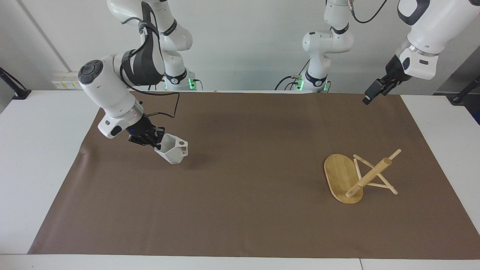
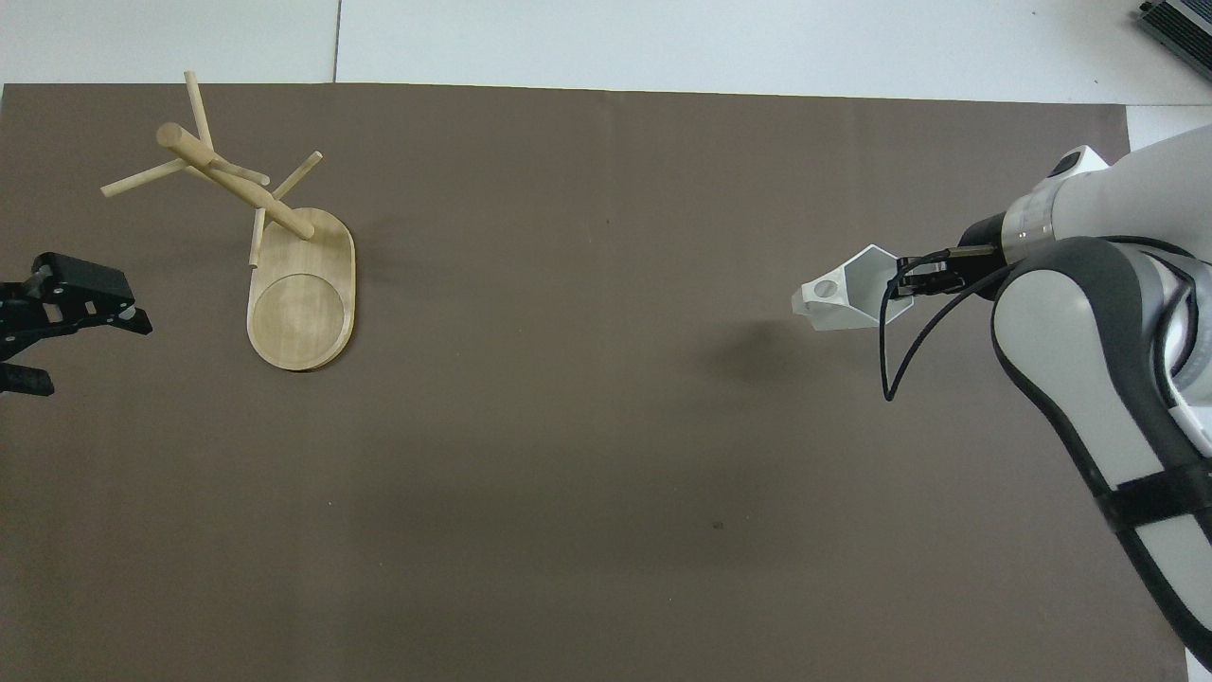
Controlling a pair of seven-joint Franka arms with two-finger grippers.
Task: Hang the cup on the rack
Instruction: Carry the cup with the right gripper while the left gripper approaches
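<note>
The white faceted cup hangs tilted in my right gripper, which is shut on its rim. The cup is up in the air over the brown mat at the right arm's end, its handle pointing toward the table's middle. In the overhead view the cup and the right gripper show above the cup's shadow. The bamboo rack stands upright on its oval base at the left arm's end, also in the overhead view. My left gripper is open and empty in the air beside the rack.
A brown mat covers most of the white table. The rack's thin pegs stick out in several directions around the post.
</note>
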